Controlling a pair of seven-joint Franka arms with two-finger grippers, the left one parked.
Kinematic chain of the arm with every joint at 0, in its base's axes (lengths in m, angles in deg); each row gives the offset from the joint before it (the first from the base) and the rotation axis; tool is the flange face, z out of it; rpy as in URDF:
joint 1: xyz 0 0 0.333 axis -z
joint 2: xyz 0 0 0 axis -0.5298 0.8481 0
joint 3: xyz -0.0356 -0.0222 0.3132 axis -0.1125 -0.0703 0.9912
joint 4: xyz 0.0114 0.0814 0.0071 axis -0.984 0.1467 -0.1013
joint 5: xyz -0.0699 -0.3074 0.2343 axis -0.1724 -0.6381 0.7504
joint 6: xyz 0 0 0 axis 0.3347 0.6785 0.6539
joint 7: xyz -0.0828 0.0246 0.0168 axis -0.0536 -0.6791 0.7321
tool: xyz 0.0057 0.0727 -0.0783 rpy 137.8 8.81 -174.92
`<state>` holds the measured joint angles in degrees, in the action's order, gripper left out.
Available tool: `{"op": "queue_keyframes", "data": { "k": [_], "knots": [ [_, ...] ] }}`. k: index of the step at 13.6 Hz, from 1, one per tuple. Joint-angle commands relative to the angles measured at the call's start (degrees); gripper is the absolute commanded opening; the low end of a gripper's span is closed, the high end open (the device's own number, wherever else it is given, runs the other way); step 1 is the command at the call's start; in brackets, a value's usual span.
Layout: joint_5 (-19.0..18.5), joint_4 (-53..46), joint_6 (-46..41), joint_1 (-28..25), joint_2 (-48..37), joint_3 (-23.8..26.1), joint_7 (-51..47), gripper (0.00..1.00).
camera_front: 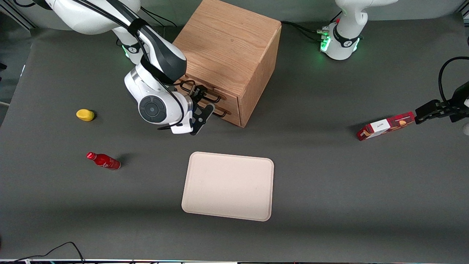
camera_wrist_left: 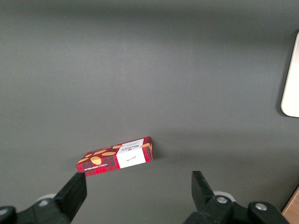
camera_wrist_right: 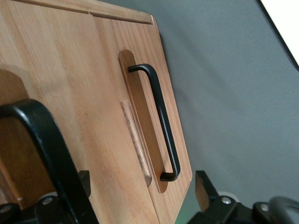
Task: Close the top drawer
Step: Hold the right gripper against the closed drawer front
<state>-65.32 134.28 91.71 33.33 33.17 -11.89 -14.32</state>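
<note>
One cabinet (camera_front: 227, 55), two drawers. Top drawer (camera_front: 205, 91) pushed in, front flush. Gripper (camera_front: 200, 110) in front of drawers, fingers spread wide, holding nothing. One tray (camera_front: 229, 186), one red bottle (camera_front: 104, 160), one yellow object (camera_front: 85, 115), one box (camera_front: 385, 126).

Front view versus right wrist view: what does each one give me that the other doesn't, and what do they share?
Only the front view shows the whole wooden cabinet, the whole beige tray nearer the camera, the red bottle and yellow object toward the working arm's end, and the red box toward the parked arm's end. Only the right wrist view shows the drawer fronts close up, with one black handle seen in full. Both show the gripper directly in front of the drawers, by their black handles, with the top drawer looking pushed in or nearly so.
</note>
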Motion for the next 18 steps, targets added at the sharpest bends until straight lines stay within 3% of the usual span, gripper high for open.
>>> {"op": "queue_keyframes", "data": {
  "k": [1,12,18],
  "knots": [
    [0.4,2.5,0.9,0.7,-1.8,1.8,-1.8,1.0],
    [0.3,-5.3,-3.7,0.9,-0.9,0.8,-1.9,1.0],
    [0.2,-10.3,-5.4,4.1,-1.4,0.6,-1.9,1.0]
  ]
}}
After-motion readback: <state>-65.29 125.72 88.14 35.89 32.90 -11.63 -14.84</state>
